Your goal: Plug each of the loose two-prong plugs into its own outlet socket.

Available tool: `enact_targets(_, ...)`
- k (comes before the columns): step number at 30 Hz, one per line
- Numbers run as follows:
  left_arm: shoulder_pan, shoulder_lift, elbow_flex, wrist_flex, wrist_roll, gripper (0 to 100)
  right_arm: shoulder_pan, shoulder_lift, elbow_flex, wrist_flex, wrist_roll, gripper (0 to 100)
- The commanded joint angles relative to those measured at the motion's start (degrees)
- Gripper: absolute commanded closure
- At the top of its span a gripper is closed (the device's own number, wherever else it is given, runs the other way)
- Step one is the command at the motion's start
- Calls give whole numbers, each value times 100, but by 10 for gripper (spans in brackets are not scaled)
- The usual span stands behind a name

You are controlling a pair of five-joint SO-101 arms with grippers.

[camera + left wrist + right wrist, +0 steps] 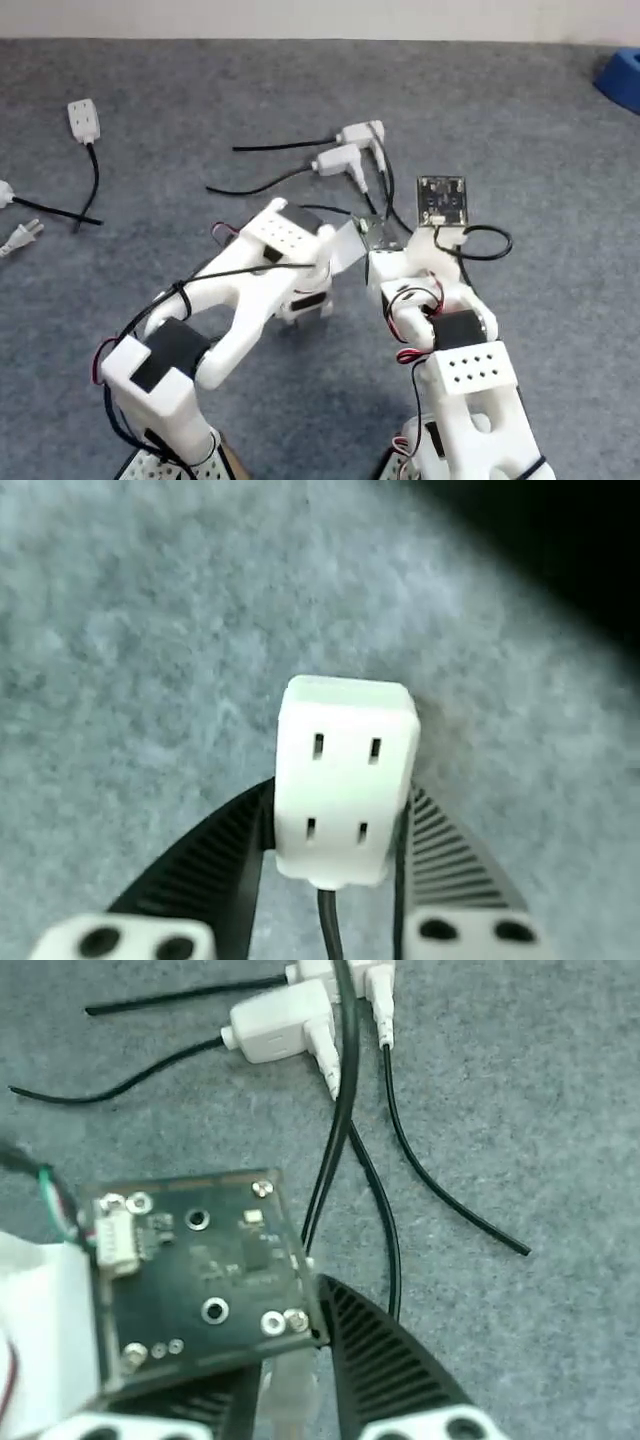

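Observation:
A white outlet socket (pixel 345 770) with two pairs of slots is clamped in my left gripper (pixel 338 805), which is shut on it just above the grey carpet; its black cord hangs out below. In the high view this socket (pixel 346 245) sits between the two wrists. My right gripper (pixel 290 1360) is shut on a small white plug (pixel 290 1395), whose black cord (pixel 335 1140) runs away from it. The plug is right beside the left arm's green camera board (pixel 200 1270). In the high view the right gripper (pixel 380 242) almost meets that board.
Two white plug-and-socket pairs (pixel 340 160) (pixel 362 133) lie joined behind the grippers. At far left lie two spare sockets (pixel 83 120) and a loose plug (pixel 20 238) (pixel 3 193). A blue object (pixel 620 80) is at the back right corner.

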Motion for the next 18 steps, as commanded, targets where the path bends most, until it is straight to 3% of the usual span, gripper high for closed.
enact_targets(1, 224, -171, 374, -519, -114, 995, 66, -57, -119, 4, -62, 992)
enact_targets(6, 1042, -198, 391, -563, -97, 995, 75, -57, -119, 4, -70, 992)
enact_targets(10, 1499, -207, 400, -563, 422, 995, 84, -31, -127, 4, -70, 992)
enact_targets(18, 1710, -277, 637, -589, 774, 995, 92, -22, -127, 4, -53, 992)
